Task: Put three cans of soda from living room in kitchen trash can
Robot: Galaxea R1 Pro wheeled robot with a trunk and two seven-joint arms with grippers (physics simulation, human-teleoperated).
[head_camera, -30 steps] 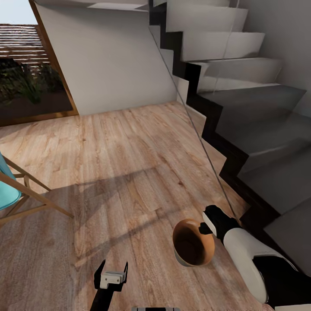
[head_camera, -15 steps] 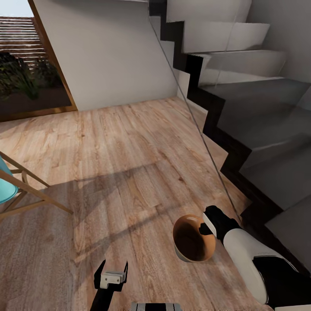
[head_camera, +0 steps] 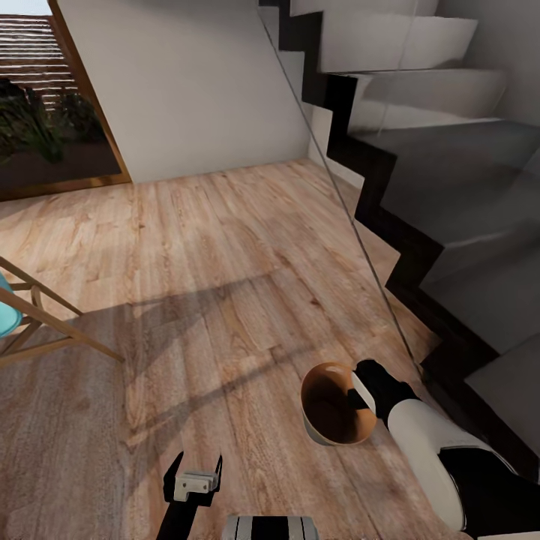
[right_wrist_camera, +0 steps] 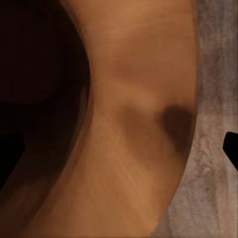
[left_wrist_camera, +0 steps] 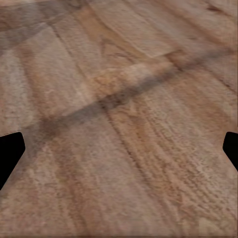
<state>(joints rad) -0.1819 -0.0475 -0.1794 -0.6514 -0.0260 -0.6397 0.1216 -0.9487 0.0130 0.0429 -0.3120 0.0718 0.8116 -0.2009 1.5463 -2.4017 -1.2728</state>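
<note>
- while the robot stands on a wood-plank floor (head_camera: 225,247) beside a dark staircase (head_camera: 450,195), the tash can (head_camera: 337,405) stands at the right gripper (head_camera: 365,390), low at the right of the head view, on the planks and near the foot of the stairs.
- right gripper: it sits at the bin's rim, one finger seemingly inside and one outside; fingers spread wide open, not holding the bin. right wrist view looks along the copper-brown inner wall (right_wrist_camera: 134,99) into a dark bottom.
- left gripper (head_camera: 193,471): fingers spread apart, nothing between them; left wrist view has bare planks under it and the dark fingertips (left_wrist_camera: 10,153) wide at the frame's sides.
- cans of soda: none to be seen on the floor, in either gripper, or in the lit part of the bin. the bin's bottom is too dark to say whether anything lies there.
- surroundings: a glass door (head_camera: 52,120) with greenery behind it at far left, pale wall ahead, wooden legs of a teal chair (head_camera: 30,315) at the left edge. no cabinets or oven, so this is not the kitchen.
- progress, as a judgement: early or mid-task. the bin is away from the kitchen, standing on the floor, not being carried. no can is confirmed inside; all three may remain, as does returning the bin to the kitchen.
</note>
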